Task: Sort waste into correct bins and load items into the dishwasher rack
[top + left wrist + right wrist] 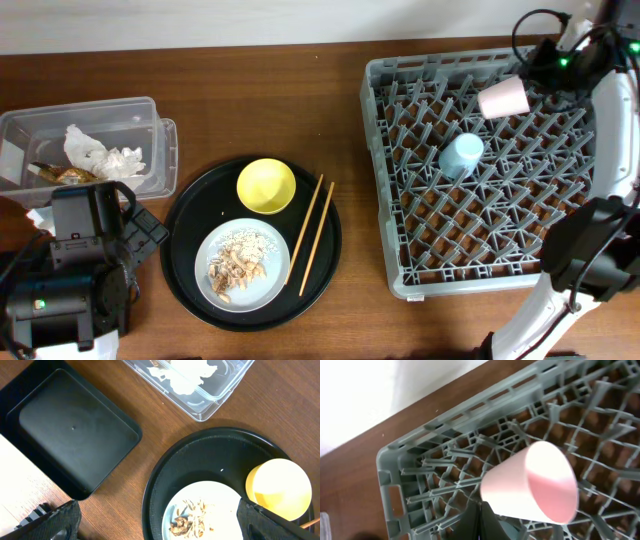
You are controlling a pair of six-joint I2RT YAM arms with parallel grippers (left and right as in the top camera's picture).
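Observation:
My right gripper [485, 520] is shut and empty beside the pink cup [530, 485], which lies tilted in the far corner of the grey dishwasher rack [400, 180]; the cup also shows in the overhead view [503, 97]. The light-blue cup [461, 154] sits in the rack. My left gripper [157, 520] is open and empty, above the table between the shallow black bin [75, 430] and the plate [220, 500]. The pale plate [275, 285] holds food scraps [238, 265]. The yellow bowl [266, 186] and the chopsticks [310, 237] lie beside it. The clear tub [150, 150] holds tissue [100, 155] and a gold-brown wrapper [65, 175].
Bowl, plate and chopsticks rest on a large round black tray [190, 240] at mid table. My left arm [70, 270] covers most of the black bin in the overhead view. The right arm [610, 150] runs along the rack's right side.

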